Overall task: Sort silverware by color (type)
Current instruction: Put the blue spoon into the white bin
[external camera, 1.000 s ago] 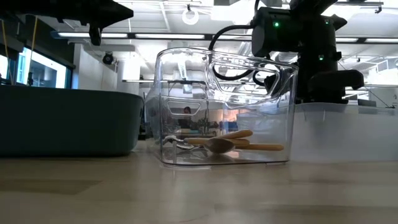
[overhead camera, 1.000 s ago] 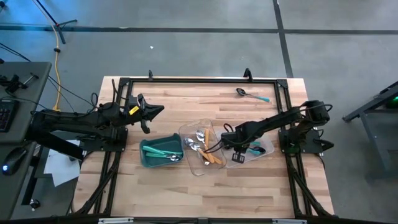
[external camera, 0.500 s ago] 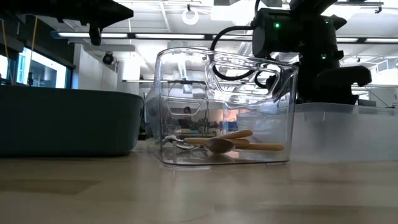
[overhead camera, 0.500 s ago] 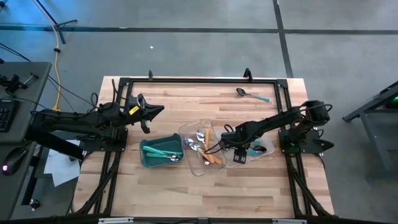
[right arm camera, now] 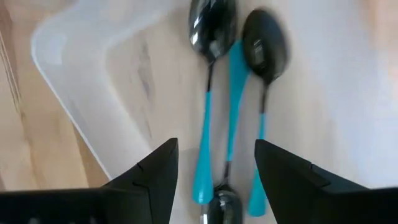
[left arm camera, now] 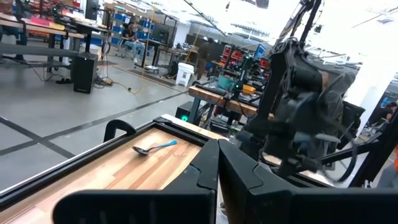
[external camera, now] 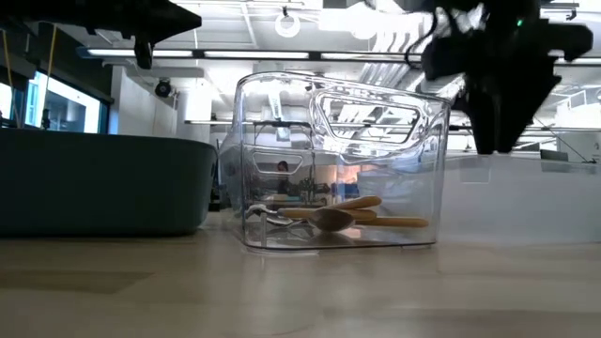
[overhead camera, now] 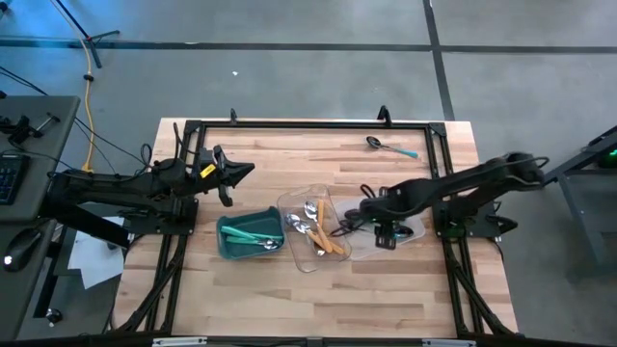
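The table is a light butcher-block wood top bounded by a black frame. It stands on a grey concrete floor crossed by dark seams. A desk with a keyboard and mouse is seen at the far left of the high view. Through the low view a bright hall with ceiling light strips is seen; through the left wrist view, workbenches and equipment are seen beyond the table edge.

A teal bin holding teal-handled pieces is set left of centre. Beside it a clear tray holds orange-handled spoons with silver heads. A second clear tray sits to the right, and teal-handled spoons with black heads are seen lying in it side by side. One teal-handled spoon is left alone near the far edge.

The left gripper is held well apart over the table's left part, fingers pressed together on nothing. The right gripper is held above the right tray, its fingers spread apart and empty.

Against the frame a second ago, the right gripper is found raised and shifted rightward from the tray divide, and its fingers have been spread.
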### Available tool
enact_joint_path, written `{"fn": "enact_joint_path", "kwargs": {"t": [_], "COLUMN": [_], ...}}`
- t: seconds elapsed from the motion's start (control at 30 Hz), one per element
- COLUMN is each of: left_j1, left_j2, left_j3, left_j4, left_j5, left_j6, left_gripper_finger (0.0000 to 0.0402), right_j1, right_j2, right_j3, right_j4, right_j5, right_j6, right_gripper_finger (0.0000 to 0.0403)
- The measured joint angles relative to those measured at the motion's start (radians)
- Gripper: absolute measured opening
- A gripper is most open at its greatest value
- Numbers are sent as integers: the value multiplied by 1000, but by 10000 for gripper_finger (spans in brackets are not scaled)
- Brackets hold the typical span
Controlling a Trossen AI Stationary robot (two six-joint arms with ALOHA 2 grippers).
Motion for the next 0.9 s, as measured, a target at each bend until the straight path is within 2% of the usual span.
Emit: {"fn": "enact_joint_path", "kwargs": {"t": [0.13,0.33,0.5,0.6,0.73,0.83,0.9], "left_j1": [0,0,0,0,0,0,0], "left_j2": [0,0,0,0,0,0,0], "left_j3": [0,0,0,0,0,0,0], "left_j4": [0,0,1,2,2,2,2], "left_j5": [0,-6,-6,-6,-10,-21,-29], "left_j6": [0,0,-1,-1,-1,-1,-1], "left_gripper_finger": [0,0,0,0,0,0,0], "right_j1": [17,14,-5,-6,-6,-6,-6], "right_j2": [-76,-126,-205,-263,-306,-313,-309], "right_j3": [0,-7,-143,-214,-239,-238,-239], "right_j4": [-15,-83,-15,61,209,382,508], "right_j5": [76,124,31,8,20,78,145], "right_j6": [24,19,72,145,206,190,119], "right_gripper_finger": [197,197,197,197,197,197,197]}}
